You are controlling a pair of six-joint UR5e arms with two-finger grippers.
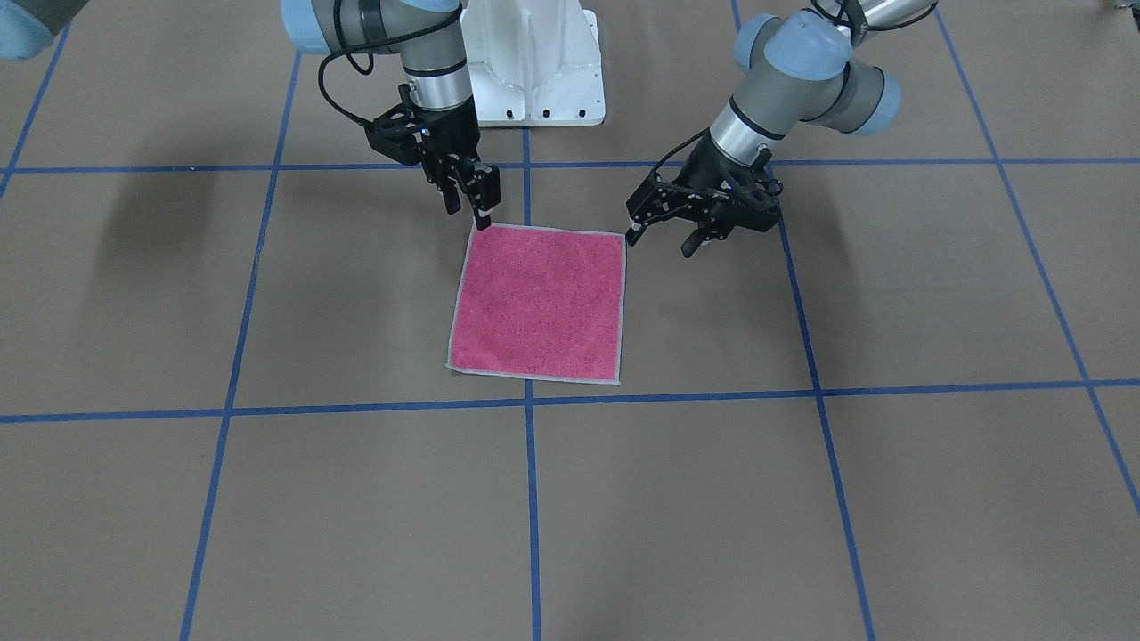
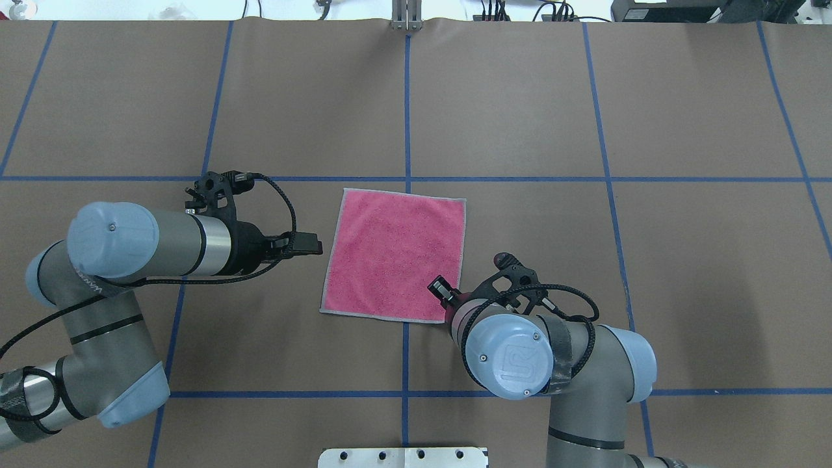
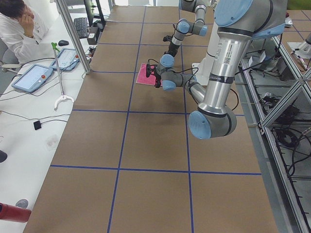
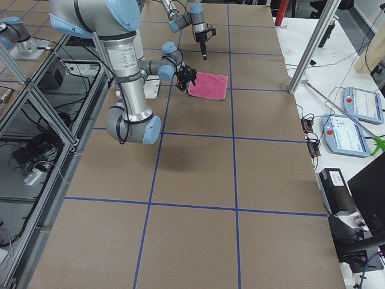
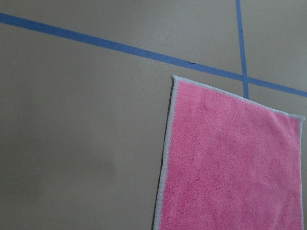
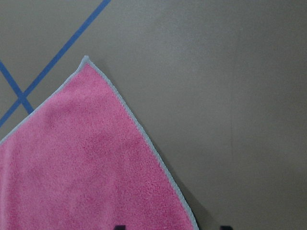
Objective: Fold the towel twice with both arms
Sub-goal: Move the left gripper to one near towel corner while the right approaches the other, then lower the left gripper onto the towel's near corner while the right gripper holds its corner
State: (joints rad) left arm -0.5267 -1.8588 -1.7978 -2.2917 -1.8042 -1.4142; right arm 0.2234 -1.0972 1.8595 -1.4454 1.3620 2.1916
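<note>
Left gripper (image 1: 660,245) jaws apart; right gripper (image 1: 468,214) jaws apart | towel (image 1: 537,303) flat, pink up

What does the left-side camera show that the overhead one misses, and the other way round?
Only the left-side view: a seated person in white and two tablets on a white bench beside the table. Only the overhead view: the pink towel as a whole flat square, with the left gripper near its left edge and the right gripper at its near right corner. Both: the towel, left arm, right arm, blue-taped table.
</note>
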